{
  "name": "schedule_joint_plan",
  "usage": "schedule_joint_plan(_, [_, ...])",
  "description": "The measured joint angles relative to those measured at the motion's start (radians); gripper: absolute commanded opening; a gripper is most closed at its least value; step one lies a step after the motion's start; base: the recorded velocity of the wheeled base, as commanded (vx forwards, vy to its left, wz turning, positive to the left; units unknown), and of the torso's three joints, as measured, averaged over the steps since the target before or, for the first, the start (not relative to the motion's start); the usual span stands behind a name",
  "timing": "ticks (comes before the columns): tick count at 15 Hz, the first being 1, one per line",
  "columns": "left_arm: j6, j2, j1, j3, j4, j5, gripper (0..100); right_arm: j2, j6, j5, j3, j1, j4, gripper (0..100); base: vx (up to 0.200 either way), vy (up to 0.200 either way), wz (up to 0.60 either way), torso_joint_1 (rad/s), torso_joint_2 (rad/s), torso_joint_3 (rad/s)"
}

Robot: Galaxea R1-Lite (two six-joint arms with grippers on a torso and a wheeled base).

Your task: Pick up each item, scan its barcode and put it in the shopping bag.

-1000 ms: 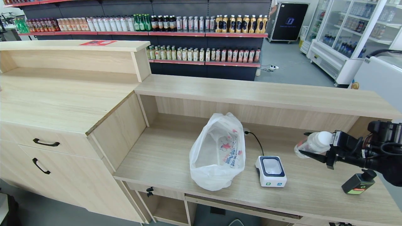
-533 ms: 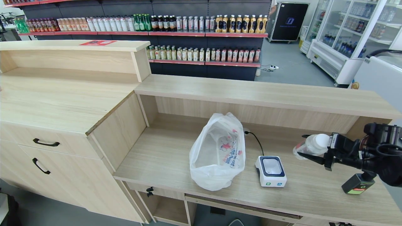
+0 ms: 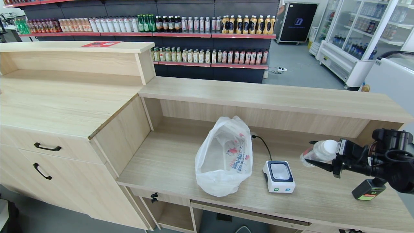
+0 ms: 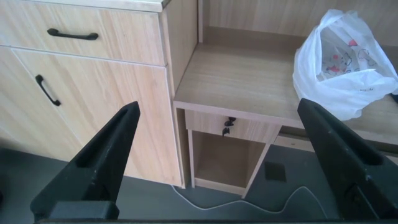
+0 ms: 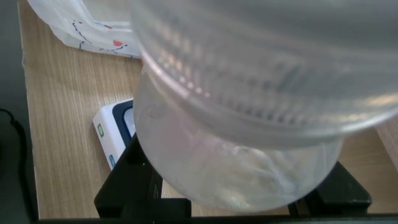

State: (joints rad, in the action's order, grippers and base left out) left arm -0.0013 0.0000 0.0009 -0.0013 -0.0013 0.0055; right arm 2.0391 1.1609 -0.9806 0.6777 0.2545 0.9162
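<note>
Keeps the bottle (image 3: 321,150) clamped in the right gripper (image 3: 310,152), sinks slightly toward the scanner (image 3: 278,176) by the counter's (image 3: 174,161) front edge, nearing the scan; leaves the left gripper (image 4: 217,107) wide open, empty.

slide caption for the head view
Right gripper holds a clear bottle over the counter, right of the scanner and open shopping bag.

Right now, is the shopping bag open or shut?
Open: the shopping bag stands on the counter with its mouth gaping, its inside visible.
</note>
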Motion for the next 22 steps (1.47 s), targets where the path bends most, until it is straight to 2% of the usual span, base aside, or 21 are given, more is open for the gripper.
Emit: schedule_joint_plan(22, [0.0, 0.0, 0.0, 0.0, 0.0, 0.0, 100, 0.112, 0.003, -0.056, 0.107, -0.045, 0.021, 0, 0.0, 0.0, 0.0, 0.0, 0.0, 0.0])
